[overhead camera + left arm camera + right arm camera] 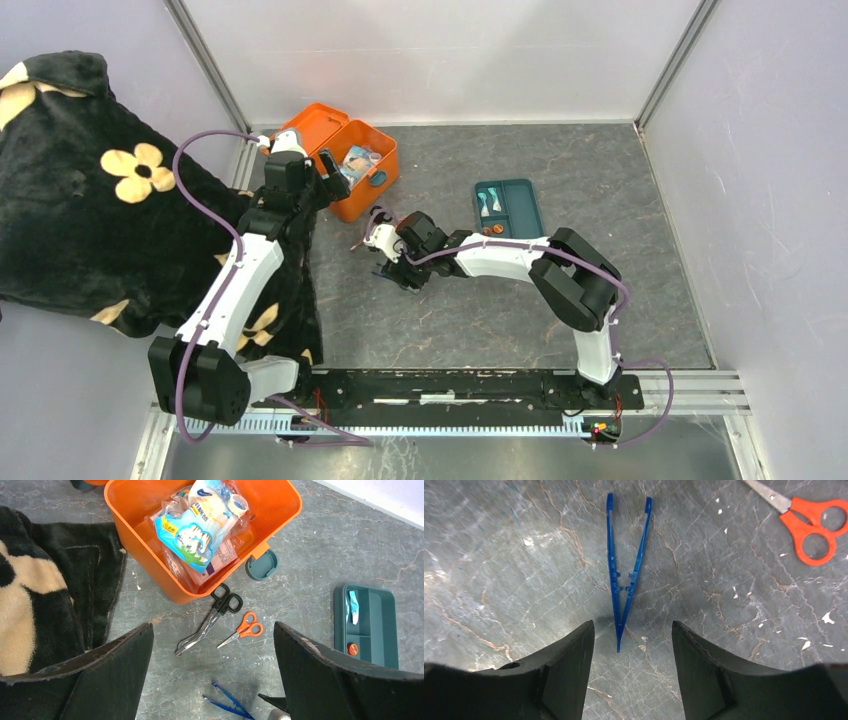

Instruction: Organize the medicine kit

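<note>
The medicine kit (381, 159) is an orange box at the back left, with its lid (312, 125) swung open. Its orange wall (135, 540) encloses several clear and blue packets (192, 535). My left gripper (213, 626) hovers open above the floor in front of the kit, holding nothing. Below it lie black-handled shears (210, 622), small orange scissors (245, 628) and blue tweezers (227, 702). My right gripper (631, 625) is open and low over the table, with the joined end of the tweezers (626, 575) lying between its fingertips, untouched.
A flat teal compartment tray (508, 208) sits to the right of the kit with small items in it. A black blanket with cream flowers (90, 190) drapes over the left side, reaching the kit's left wall. Pale walls and metal rails bound the table.
</note>
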